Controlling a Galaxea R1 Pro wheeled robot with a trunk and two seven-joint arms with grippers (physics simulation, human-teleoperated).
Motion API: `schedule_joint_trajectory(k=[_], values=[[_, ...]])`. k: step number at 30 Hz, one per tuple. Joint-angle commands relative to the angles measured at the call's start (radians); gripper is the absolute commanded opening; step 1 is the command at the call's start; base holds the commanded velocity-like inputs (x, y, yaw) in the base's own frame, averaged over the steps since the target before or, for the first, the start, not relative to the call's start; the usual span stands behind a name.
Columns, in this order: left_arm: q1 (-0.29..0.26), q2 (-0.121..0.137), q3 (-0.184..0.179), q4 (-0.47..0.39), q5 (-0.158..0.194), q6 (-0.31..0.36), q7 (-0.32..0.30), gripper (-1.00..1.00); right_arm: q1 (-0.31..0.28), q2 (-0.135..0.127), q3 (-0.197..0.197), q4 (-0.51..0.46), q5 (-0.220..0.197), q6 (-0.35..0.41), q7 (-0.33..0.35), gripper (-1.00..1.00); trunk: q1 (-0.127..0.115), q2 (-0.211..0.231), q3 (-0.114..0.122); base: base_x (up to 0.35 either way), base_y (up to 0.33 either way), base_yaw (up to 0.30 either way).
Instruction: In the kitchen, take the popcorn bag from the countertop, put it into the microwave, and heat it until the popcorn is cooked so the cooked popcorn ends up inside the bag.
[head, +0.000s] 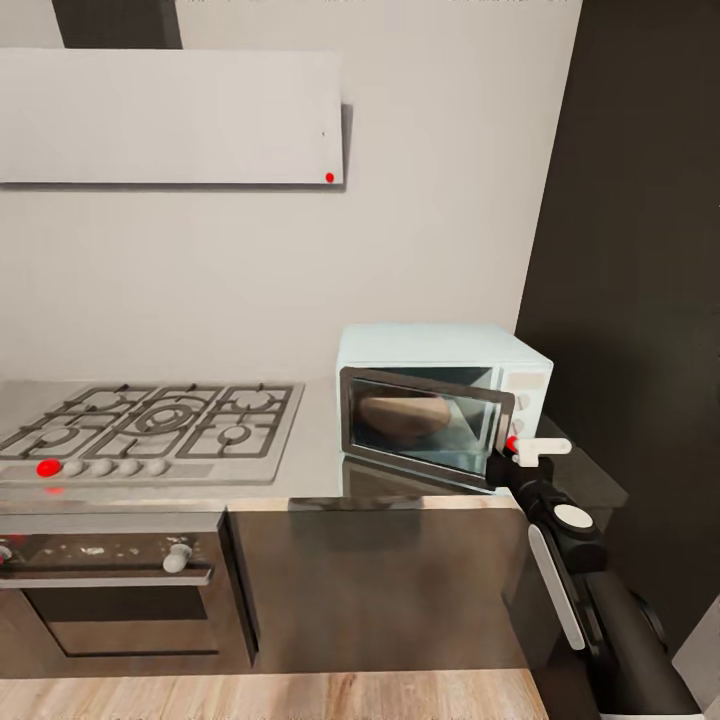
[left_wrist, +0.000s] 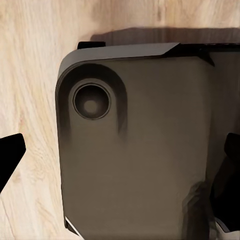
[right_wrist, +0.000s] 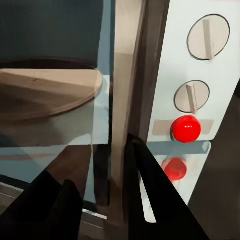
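A: Where is the bag?
B: Bag (head: 403, 418) lies inside the microwave (head: 440, 350), seen as a tan shape through the dark glass door (head: 425, 428). Door is ajar, not flush with the body.

A: Right hand?
B: Right hand (head: 530, 452) sits at the door's free edge, beside the red light (right_wrist: 186, 128) and below two white knobs (right_wrist: 208, 36). In the wrist view its dark fingers (right_wrist: 155, 192) straddle the door edge, narrow gap; whether they actually clamp it, I cannot tell.

A: Left hand?
B: Left hand (left_wrist: 120, 165) spread wide, nothing between its fingertips; beneath it the robot's base (left_wrist: 135, 150) over plank floor (left_wrist: 30, 75).

A: Surroundings?
B: Microwave stands on the tabletop (head: 315, 470), hob (head: 150, 425) close beside it.
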Motion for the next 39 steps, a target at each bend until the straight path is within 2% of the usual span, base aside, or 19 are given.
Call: schedule_joint_trajectory(k=[1, 32, 33, 39], values=[[0.000, 0.000, 0.001, 0.001, 0.000, -0.003, 0.001, 1.00, -0.001, -0.001, -0.011, -0.002, 0.017, 0.007, -0.005, -1.00, 0.000, -0.001, -0.001, -0.014, 0.004, 0.000], [0.000, 0.000, 0.001, 0.001, 0.001, -0.003, 0.001, 1.00, 0.001, 0.000, -0.012, -0.003, 0.019, 0.005, -0.005, -1.00, 0.000, -0.001, -0.001, -0.053, 0.010, 0.000], [0.000, 0.000, 0.001, 0.001, 0.001, -0.003, 0.001, 1.00, 0.001, 0.000, -0.012, -0.003, 0.019, 0.005, -0.005, 1.00, 0.000, -0.001, -0.001, 0.000, 0.000, 0.000], [0.000, 0.000, 0.001, 0.001, 0.001, -0.003, 0.001, 1.00, 0.001, 0.000, -0.012, -0.004, 0.019, 0.005, -0.005, 1.00, 0.000, -0.001, -0.001, 0.000, 0.000, 0.000]])
